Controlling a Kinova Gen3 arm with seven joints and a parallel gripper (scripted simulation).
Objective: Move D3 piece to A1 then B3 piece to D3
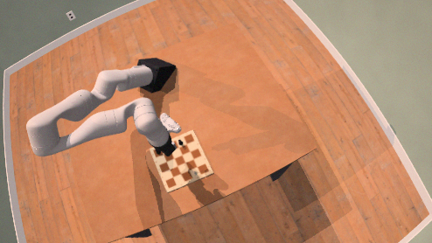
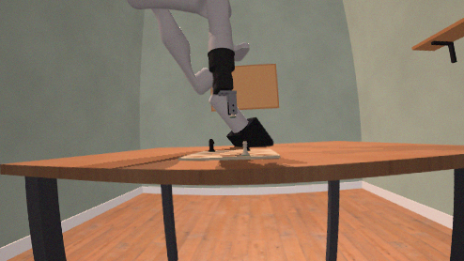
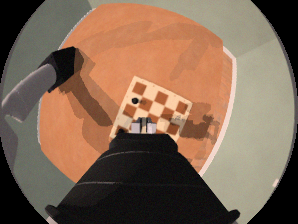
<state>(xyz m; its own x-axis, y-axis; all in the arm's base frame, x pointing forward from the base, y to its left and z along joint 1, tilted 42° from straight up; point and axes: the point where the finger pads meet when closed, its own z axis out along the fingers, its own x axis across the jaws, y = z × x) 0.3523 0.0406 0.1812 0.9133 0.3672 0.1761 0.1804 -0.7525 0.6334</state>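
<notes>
Our jaws (image 2: 231,112) clamped on a pale piece (image 2: 231,109), high above the board (image 2: 263,154) on the bench (image 2: 352,157).

Top view high overhead, exterior view low at table level, wrist view looking down, all sharing the chessboard (image 1: 181,161).

Bench (image 2: 352,161): reddish wood, smooth and matt, on dark matt legs (image 2: 43,213). Floor (image 2: 263,225): planked wood with visible grain and a slight sheen. Board (image 1: 198,168): flat, matt, in pale cream and brown squares. Arm (image 1: 79,111): smooth white shell, plastic-looking, faintly glossy, with a matt black wrist collar (image 2: 221,70). Claw (image 2: 231,111): grey, probably metal, though too small to judge. Walls (image 2: 70,84): plain matt green.
</notes>
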